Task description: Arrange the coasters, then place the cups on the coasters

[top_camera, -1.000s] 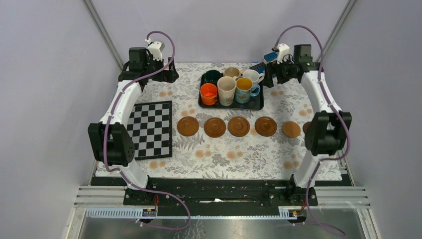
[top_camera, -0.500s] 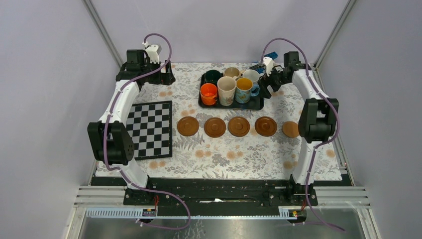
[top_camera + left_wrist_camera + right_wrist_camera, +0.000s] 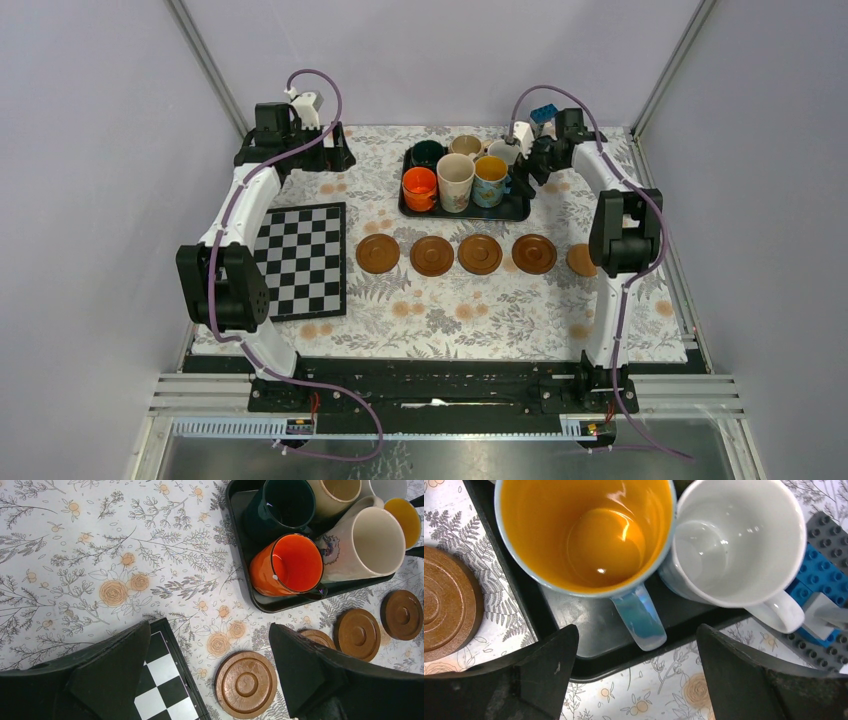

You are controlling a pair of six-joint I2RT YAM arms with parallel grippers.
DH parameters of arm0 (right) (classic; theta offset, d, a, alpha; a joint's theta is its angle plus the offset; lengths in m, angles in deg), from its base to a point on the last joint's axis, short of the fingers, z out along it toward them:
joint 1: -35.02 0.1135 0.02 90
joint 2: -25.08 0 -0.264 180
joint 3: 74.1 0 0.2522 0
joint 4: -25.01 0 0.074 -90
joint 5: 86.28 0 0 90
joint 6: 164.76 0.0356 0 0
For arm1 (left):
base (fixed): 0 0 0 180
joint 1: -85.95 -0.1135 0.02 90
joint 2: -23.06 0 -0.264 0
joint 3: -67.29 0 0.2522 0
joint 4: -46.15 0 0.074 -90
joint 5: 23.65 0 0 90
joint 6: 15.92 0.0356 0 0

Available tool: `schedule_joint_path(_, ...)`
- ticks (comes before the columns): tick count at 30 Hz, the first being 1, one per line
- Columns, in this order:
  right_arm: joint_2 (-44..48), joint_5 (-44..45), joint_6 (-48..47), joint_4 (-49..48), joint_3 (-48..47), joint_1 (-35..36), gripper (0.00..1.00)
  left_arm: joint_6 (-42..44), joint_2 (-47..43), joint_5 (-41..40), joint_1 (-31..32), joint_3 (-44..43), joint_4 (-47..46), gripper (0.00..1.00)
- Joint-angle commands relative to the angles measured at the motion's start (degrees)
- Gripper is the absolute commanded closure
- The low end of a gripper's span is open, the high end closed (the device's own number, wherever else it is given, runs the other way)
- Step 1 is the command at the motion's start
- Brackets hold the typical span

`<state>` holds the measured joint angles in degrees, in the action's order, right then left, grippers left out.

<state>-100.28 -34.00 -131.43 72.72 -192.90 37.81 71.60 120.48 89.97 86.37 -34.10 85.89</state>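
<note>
Several brown coasters lie in a row across the middle of the table, from the leftmost coaster (image 3: 378,253) (image 3: 246,684) to the rightmost coaster (image 3: 581,260), which is partly hidden behind the right arm. Several cups crowd a black tray (image 3: 514,211): orange cup (image 3: 419,188) (image 3: 292,564), tall cream cup (image 3: 455,181), blue cup with yellow inside (image 3: 489,180) (image 3: 589,530), white cup (image 3: 734,540). My right gripper (image 3: 522,172) (image 3: 636,627) hangs open over the tray's right edge, the blue cup's handle (image 3: 642,622) between its fingertips, untouched. My left gripper (image 3: 336,152) (image 3: 210,625) is open and empty, high at the back left.
A black-and-white chessboard (image 3: 305,258) lies at the left, beside the leftmost coaster. Blue toy blocks (image 3: 821,570) on a grey studded plate (image 3: 833,539) sit just right of the white cup. The right arm's elbow (image 3: 622,232) stands over the right end of the coaster row.
The right arm has moved down and slightly left at the tray's right edge, its gripper now at the blue cup's handle. The left arm has barely moved.
</note>
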Motion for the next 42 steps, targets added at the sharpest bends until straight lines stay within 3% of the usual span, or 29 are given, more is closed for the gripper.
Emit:
schedule_joint_path(1, -1.2, -2.7, -5.2, 3.5, -4.7, 1.8, 0.09, -0.5, -0.6, 1.1, -0.4, -1.8, -2.8, 0.01)
schedule_joint_path(10, 0.8, -4.1, -9.3, 12.3, -3.8, 3.6, 0.40, -0.7, -0.6, 1.9, -0.3, -0.9, -3.1, 0.01)
schedule_joint_path(22, -1.8, -1.2, 0.4, 3.1, -1.9, 4.4, 0.41, -0.6, 1.0, 1.9, -2.2, -2.6, -2.9, 0.01)
schedule_joint_path(34, -0.4, 0.4, 3.7, -1.9, 2.8, 4.6, 0.59, -0.2, 2.4, 2.3, -2.7, -4.5, -2.2, 0.01)
schedule_joint_path(40, -2.2, 1.9, 3.3, -0.5, 0.9, 5.1, 0.60, 0.8, 3.0, 2.0, -2.7, -5.5, -2.2, 0.01)
schedule_joint_path(42, -2.4, 2.4, 3.8, -0.6, 0.4, 5.1, 0.66, 0.9, 3.1, 1.7, -2.9, -6.1, -2.2, 0.01)
